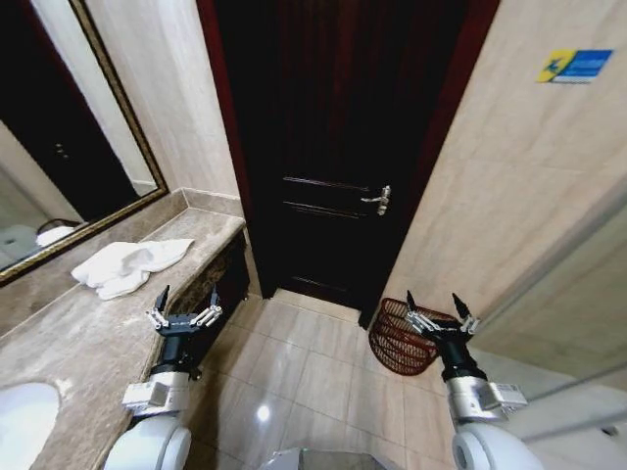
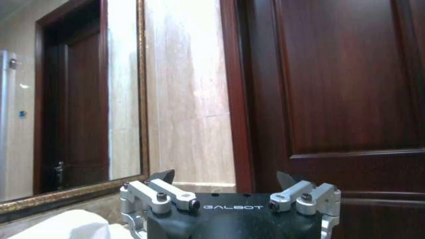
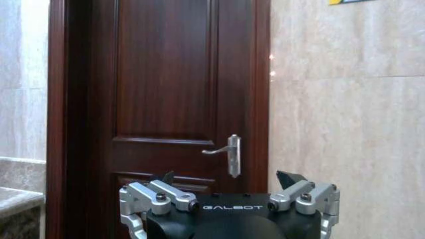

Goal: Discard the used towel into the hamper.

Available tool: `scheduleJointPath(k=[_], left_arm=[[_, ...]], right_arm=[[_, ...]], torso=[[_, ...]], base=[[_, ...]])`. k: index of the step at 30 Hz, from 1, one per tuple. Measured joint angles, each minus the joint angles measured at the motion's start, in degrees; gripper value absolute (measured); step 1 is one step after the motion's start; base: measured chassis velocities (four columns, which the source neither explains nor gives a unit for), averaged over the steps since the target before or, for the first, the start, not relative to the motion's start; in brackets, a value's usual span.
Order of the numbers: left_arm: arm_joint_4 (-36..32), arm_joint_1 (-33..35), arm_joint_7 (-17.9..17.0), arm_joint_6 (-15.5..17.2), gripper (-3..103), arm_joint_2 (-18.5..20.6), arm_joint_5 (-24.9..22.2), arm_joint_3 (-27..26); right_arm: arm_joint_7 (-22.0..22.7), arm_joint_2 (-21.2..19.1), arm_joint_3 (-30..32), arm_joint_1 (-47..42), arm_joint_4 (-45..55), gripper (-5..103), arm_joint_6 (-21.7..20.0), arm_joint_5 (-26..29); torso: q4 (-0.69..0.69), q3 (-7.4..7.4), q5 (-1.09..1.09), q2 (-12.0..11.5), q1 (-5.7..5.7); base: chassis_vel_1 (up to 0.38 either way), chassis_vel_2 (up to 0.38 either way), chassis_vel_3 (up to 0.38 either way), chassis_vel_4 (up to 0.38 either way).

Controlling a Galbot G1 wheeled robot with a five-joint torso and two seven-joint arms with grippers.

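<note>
Reddish-brown open-weave wire hamper [image 1: 400, 339]

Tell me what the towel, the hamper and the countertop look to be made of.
Towel: soft white cloth, likely terry, judging by its rumpled folds. Hamper: dark reddish-brown open-weave wire or wicker; the gaps show floor through it. Countertop: polished stone, probably marble, with beige-brown veining and a sheen.
</note>
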Motion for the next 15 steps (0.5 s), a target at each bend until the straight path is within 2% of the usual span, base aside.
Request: scheduleJointPath(k=[15], left_arm=[[0.0, 0.3, 0.0, -0.4, 100, -0.2, 0.2, -0.1]], right_arm=[[-0.1, -0.2, -0.1, -0.1, 0.2, 100, 0.1, -0.1]], torso=[[-0.01, 0.0, -0.01, 0.0, 0.0]], base=[[-0.033, 0.142, 0.142, -0.033]])
